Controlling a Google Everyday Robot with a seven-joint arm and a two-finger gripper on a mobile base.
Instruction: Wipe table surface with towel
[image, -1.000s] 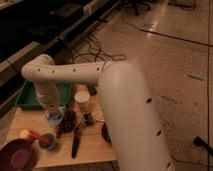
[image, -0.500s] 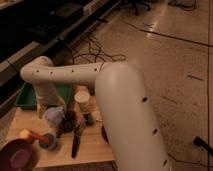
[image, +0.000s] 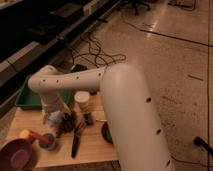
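Note:
The table surface (image: 92, 150) is a pale wooden top at the lower left, crowded with objects. The towel (image: 52, 118) is a small pale wad lying on it in front of the green tray. My white arm reaches in from the lower right, bends at the elbow (image: 42, 82) and drops straight down to the gripper (image: 59, 119). The gripper hangs open right at the towel, low over the table. Whether it touches the cloth cannot be made out.
A green tray (image: 27, 99) sits at the table's back left and a white cup (image: 81, 100) beside the wrist. A purple bowl (image: 15, 157), a grey cup with a red handle (image: 46, 141), a black tool (image: 75, 143) and a dark bowl (image: 106, 132) lie around. Cables run over the floor behind.
The arm's elbow and wrist have come down a little toward the table near the towel. The objects on the table have not moved.

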